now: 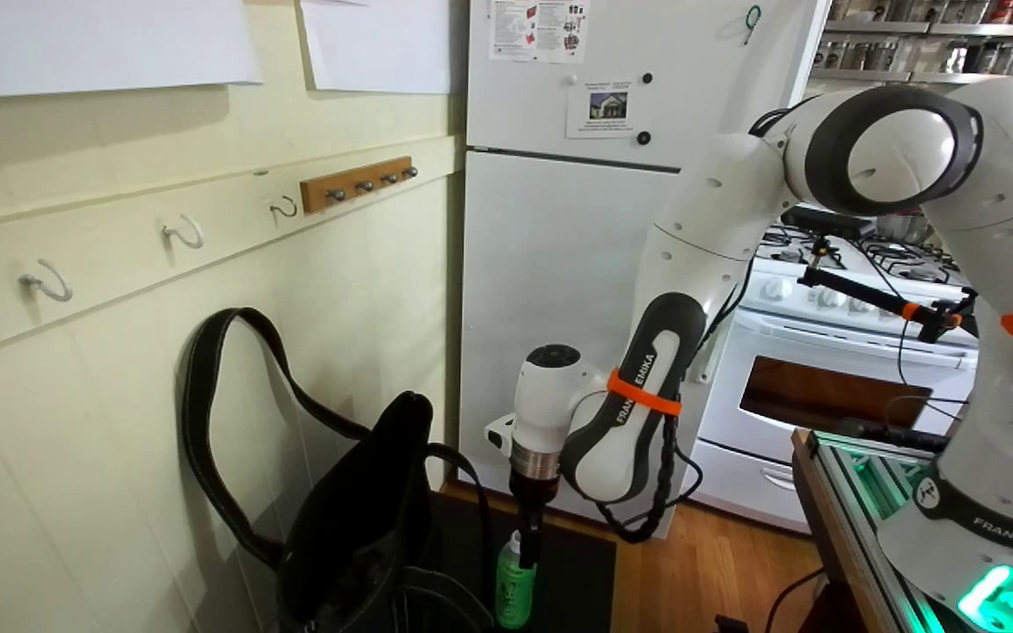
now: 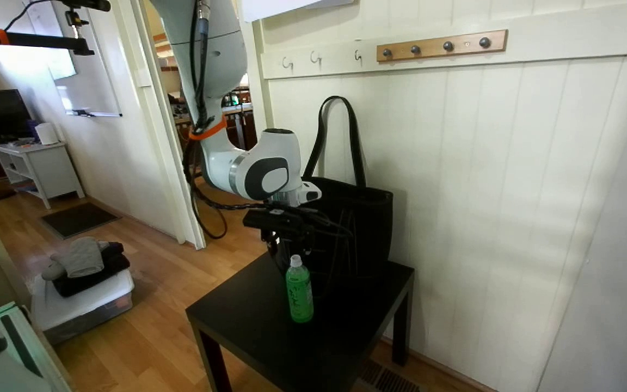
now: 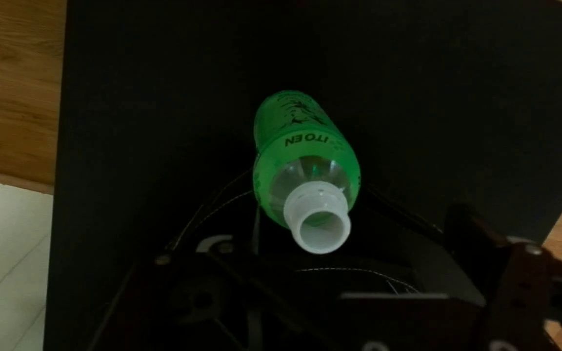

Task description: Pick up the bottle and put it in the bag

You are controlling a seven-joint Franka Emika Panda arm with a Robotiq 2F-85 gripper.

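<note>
The green bottle (image 1: pixel 515 589) stands upright on the black table. It also shows in an exterior view (image 2: pixel 299 294) and in the wrist view (image 3: pixel 305 146), where its white neck is open and has no cap. The black bag (image 1: pixel 357 519) stands against the wall, its strap looping up; it also shows in an exterior view (image 2: pixel 368 228), behind the bottle and gripper. My gripper (image 1: pixel 528 549) points down from above the height of the bottle's neck. In the wrist view my gripper (image 3: pixel 356 224) has its dark fingers wide apart, nothing between them. The bag's inside is mostly hidden.
The black table (image 2: pixel 243 321) bears the bottle and bag. A cream wall with hooks (image 2: pixel 357 54) rises behind the bag. A white fridge (image 1: pixel 559 264) and a stove (image 1: pixel 849 378) stand nearby. A plastic bin with clothes (image 2: pixel 85 288) is on the floor.
</note>
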